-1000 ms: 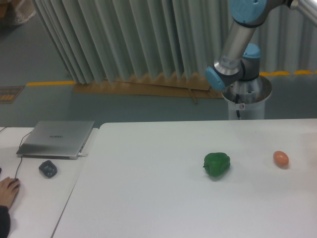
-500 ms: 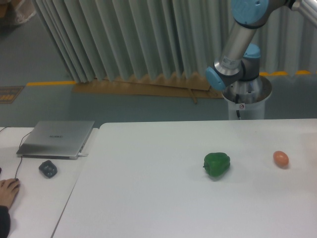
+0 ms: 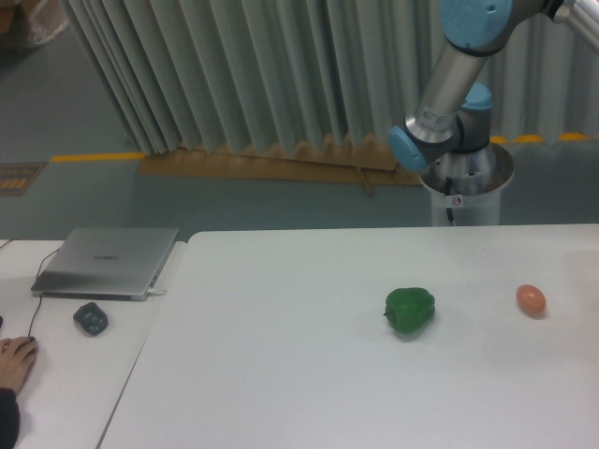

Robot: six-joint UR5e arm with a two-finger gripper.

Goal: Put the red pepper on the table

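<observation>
Placement calls for care, yet neither the tool nor the glossy red bell pepper appears in this view: only the grey and blue robot arm [image 3: 449,89] rises out of the top edge, so whether the tool is spread or pinching anything I cannot tell. The wide white table [image 3: 309,365] carries a green bell pepper [image 3: 410,311] and, well apart to its right, a small orange egg-shaped object [image 3: 531,298]. Bare surface left of the green pepper looks the safest spot; lower slowly and release only on contact. Faint lettering on the closed silver laptop [image 3: 108,262] and the arm base sticker are unreadable.
</observation>
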